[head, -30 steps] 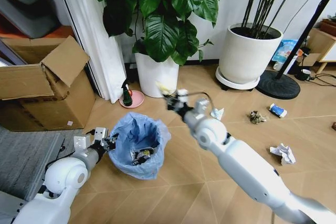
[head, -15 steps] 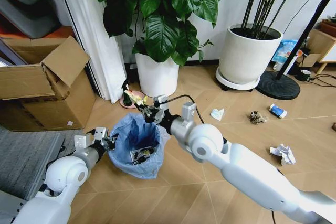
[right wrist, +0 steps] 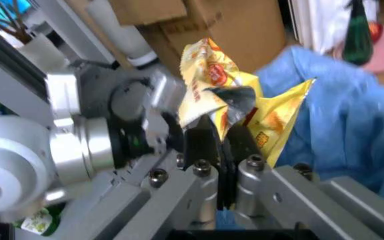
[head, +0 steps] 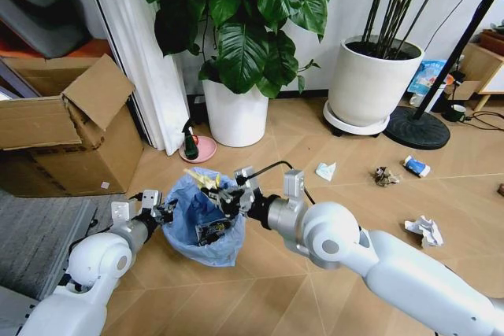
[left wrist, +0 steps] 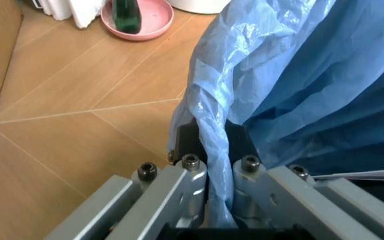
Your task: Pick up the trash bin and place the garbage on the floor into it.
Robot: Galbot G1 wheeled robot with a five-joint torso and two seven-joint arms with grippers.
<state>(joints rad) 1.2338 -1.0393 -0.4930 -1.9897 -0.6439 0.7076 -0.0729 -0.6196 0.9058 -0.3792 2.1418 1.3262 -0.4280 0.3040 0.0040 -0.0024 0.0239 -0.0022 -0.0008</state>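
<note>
Pinching: right gripper (head: 223, 197) closed on the yellow wrapper (head: 201, 179), jaws clamped across its crumpled middle, centre-left of the head view.
Wrapper handling: judged feather-light, crinkly foil, slippery; a firm mid-fold pinch suits it, an edge grip would likely slip.
Right arm pose: reaching in from the lower right across the frame, forearm nearly level, wrist over the near rim of the trash bin (head: 206, 218).
Left gripper (head: 164, 212): shut on the bin's blue liner (left wrist: 292, 75), plastic bunched between the jaws; left arm comes up from the lower left corner.
Bin handling: light, stiff rim, soft slick liner; hold the bag firmly so the liner cannot pull loose.
Bin place: centre-left, on the floor (head: 260, 289) or barely off it, cannot tell.
Remaining garbage: paper wad (head: 425, 230), blue-white can (head: 416, 166), grey wrapper (head: 385, 175), right side.
</note>
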